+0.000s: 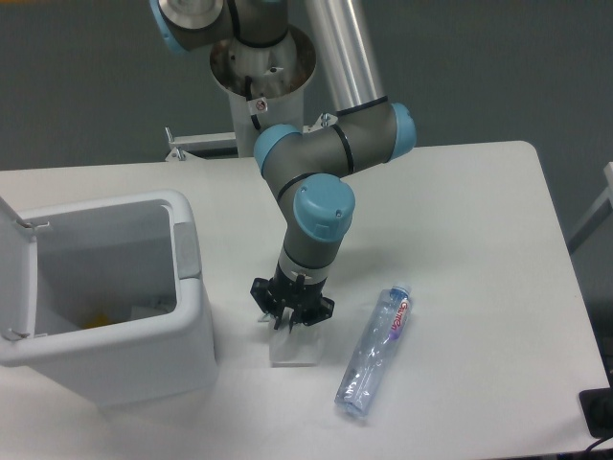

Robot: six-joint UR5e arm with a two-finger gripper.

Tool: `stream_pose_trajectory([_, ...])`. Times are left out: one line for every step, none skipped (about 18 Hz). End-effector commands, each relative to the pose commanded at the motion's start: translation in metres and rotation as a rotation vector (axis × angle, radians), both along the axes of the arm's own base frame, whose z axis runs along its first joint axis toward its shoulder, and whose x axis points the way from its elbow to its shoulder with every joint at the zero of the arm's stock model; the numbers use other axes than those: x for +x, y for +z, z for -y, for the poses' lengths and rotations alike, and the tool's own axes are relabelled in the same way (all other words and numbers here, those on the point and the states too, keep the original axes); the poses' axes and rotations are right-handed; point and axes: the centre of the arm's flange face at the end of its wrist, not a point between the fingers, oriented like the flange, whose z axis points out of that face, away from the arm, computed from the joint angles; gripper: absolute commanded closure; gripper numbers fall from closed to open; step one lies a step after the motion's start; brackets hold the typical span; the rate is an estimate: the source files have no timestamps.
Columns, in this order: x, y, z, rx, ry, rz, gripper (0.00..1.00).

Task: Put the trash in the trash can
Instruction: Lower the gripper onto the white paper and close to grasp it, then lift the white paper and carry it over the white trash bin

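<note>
A crumpled white translucent wrapper [294,347] lies on the table to the right of the trash can. My gripper [288,321] is down on its upper end, fingers drawn together and pinching it. To the right, apart from the gripper, a crushed clear plastic bottle [374,353] with a blue cap and red-purple label lies on its side. The trash can [194,287] is a large white bin at the left, its lid [13,273] swung open. The wrapper's top is hidden by the fingers.
Something small and yellow [93,324] lies inside the bin. The robot's base column [261,91] stands behind the table's back edge. A dark object [600,414] sits at the table's front right corner.
</note>
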Motion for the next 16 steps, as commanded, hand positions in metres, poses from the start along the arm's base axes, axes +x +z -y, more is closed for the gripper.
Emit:
stream_pose_trajectory([-0.001, 0.002, -0.001, 0.004, 0.001, -0.002, 1.00])
stream_pose_trajectory([0.000, 0.006, -0.001, 0.009, 0.001, -0.005, 1.00])
stream_pose_trajectory([0.000, 0.014, -0.001, 0.023, 0.000, -0.011, 1.00])
stream_pose_trajectory([0.001, 0.029, 0.001, 0.042, 0.000, -0.026, 1.00])
stream_pose_trajectory([0.001, 0.045, 0.003, 0.064, 0.002, -0.039, 1.00])
stream_pose_trajectory([0.001, 0.062, 0.006, 0.096, 0.005, -0.037, 1.00])
stream_pose_trajectory([0.001, 0.079, 0.010, 0.141, 0.010, -0.029, 1.00])
stream_pose_trajectory([-0.005, 0.093, 0.019, 0.191, 0.026, -0.014, 1.00])
stream_pose_trajectory([-0.011, 0.113, 0.026, 0.250, 0.039, -0.001, 1.00])
stream_pose_trajectory([-0.014, 0.134, 0.032, 0.309, 0.049, 0.005, 1.00])
stream_pose_trajectory([-0.031, 0.159, 0.043, 0.376, 0.094, 0.010, 1.00])
stream_pose_trajectory([-0.039, 0.179, 0.044, 0.422, 0.126, 0.020, 1.00])
stream_pose_trajectory([-0.046, 0.203, 0.045, 0.470, 0.158, 0.027, 1.00])
stream_pose_trajectory([-0.052, 0.223, 0.044, 0.505, 0.198, 0.039, 1.00])
stream_pose_trajectory([-0.054, 0.254, 0.042, 0.545, 0.258, 0.051, 1.00])
stream_pose_trajectory([-0.049, 0.276, 0.044, 0.568, 0.294, 0.053, 1.00])
